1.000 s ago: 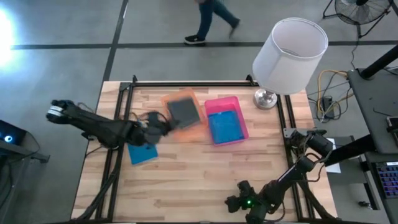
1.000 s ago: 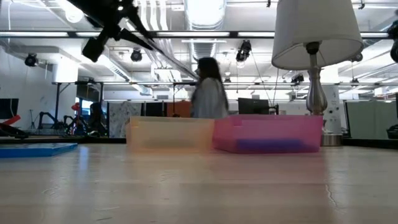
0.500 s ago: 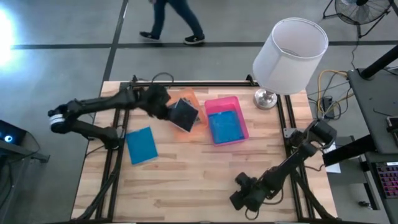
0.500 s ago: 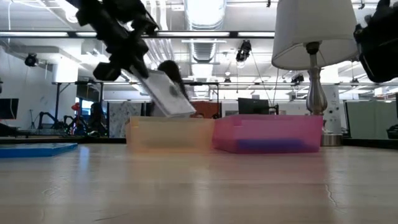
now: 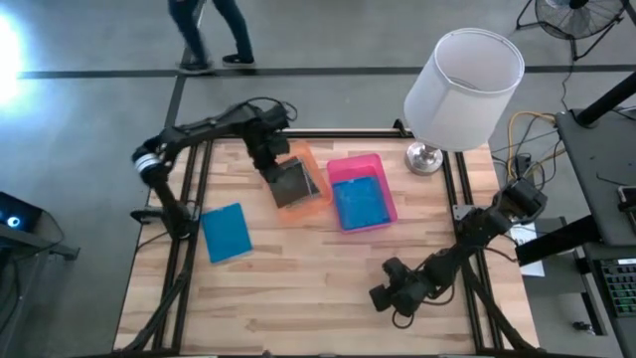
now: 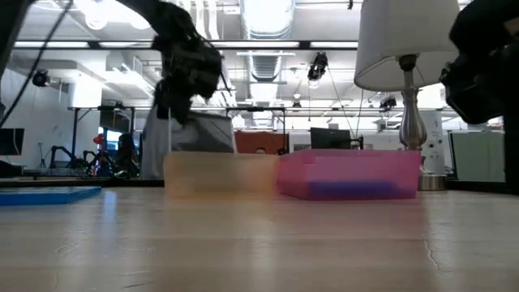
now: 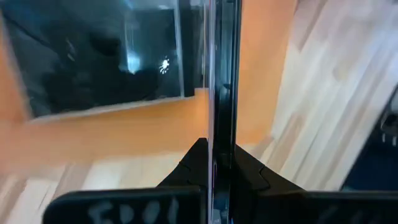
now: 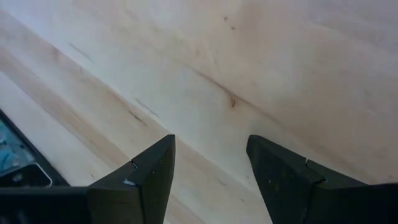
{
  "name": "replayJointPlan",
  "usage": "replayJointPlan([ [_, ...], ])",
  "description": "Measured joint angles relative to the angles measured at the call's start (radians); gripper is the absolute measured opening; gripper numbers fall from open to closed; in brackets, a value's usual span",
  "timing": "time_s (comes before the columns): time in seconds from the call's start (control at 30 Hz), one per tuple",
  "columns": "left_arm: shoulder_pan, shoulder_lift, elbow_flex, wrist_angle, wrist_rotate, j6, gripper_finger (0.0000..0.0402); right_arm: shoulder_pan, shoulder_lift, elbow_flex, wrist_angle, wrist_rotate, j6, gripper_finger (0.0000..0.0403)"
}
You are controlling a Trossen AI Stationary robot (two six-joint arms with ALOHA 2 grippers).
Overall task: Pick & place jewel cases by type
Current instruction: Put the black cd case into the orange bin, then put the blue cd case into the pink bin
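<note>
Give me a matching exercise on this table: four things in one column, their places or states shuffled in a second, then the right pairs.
Things:
1. dark jewel case
2. blue jewel case
3. right gripper
4. lamp

Places or states:
A. flat on the bare table, left of the trays
B. open above bare wood, holding nothing
C. standing at the table's far right corner
D. clamped in the left gripper, over the orange tray

Pairs: 1-D, 2-A, 3-B, 4-C

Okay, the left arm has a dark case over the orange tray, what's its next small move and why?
Probably lower and open. The left pincer is shut on a dark case held on edge above the orange tray, where another dark case already lies.
</note>
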Motion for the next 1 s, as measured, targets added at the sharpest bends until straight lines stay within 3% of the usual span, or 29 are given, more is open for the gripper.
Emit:
replayJointPlan([
  [0.13, 0.001, 0.097, 0.042, -0.037, 0.021, 0.109, 0.0005, -0.018, -0.001, 0.002, 0.003, -0.003, 0.001, 0.0203],
  [0.33, 0.01, 0.12, 0.115, 0.032, 0.006, 0.152, 0.0005, -0.024, 0.005, 0.002, 0.007, 0.002, 0.047, 0.0203],
  [0.47, 0.04, 0.113, 0.126, 0.053, -0.107, 0.12, 0.0017, -0.027, 0.007, 0.002, 0.008, 0.004, 0.057, 0.0203],
  [0.77, 0.048, 0.113, 0.042, 0.065, -0.158, 0.077, 0.0117, -0.039, 0.008, 0.002, 0.016, 0.026, 0.062, 0.0203],
  [0.9, 0.05, 0.095, 0.035, 0.067, -0.25, 0.089, 0.0157, -0.041, 0.009, 0.002, 0.016, 0.031, 0.065, 0.0203],
  [1.0, 0.052, 0.067, 0.035, 0.087, -0.385, 0.128, 0.0174, -0.041, 0.009, 0.002, 0.017, 0.031, 0.065, 0.0203],
])
